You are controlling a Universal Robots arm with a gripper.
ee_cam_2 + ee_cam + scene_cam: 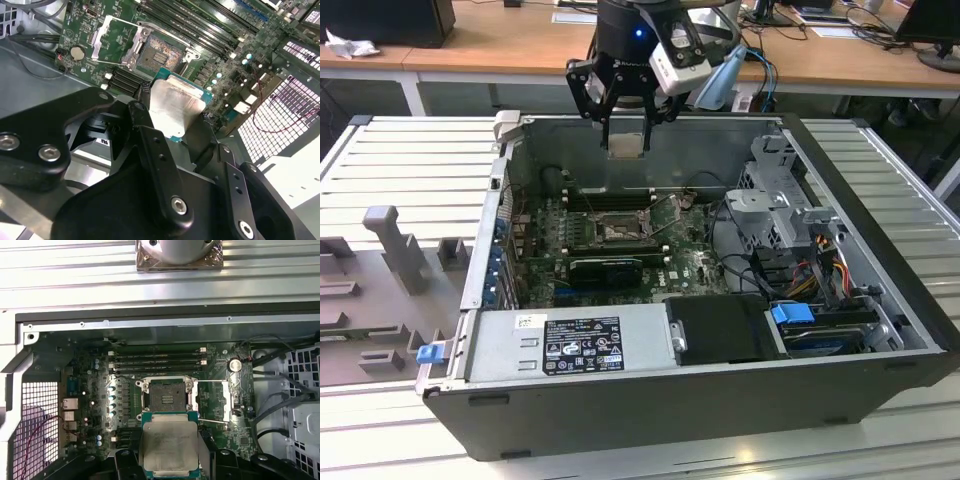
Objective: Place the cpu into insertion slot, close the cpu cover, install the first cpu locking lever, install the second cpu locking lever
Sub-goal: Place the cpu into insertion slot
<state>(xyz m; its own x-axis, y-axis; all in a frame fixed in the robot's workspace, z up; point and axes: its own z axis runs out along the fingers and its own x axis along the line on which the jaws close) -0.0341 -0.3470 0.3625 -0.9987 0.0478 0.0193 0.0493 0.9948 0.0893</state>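
Your jaws grip the cpu (625, 146) level and high; the uncovered insertion slot (617, 231) lies well below, a little toward the near side.

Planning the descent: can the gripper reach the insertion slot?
Likely yes: the cpu cover is flipped open, the insertion slot bare, nothing between it and the gripper holding the cpu.

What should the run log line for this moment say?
gripper: shut on cpu | cpu: held above open case, not seated | insertion slot: empty | cpu cover: open
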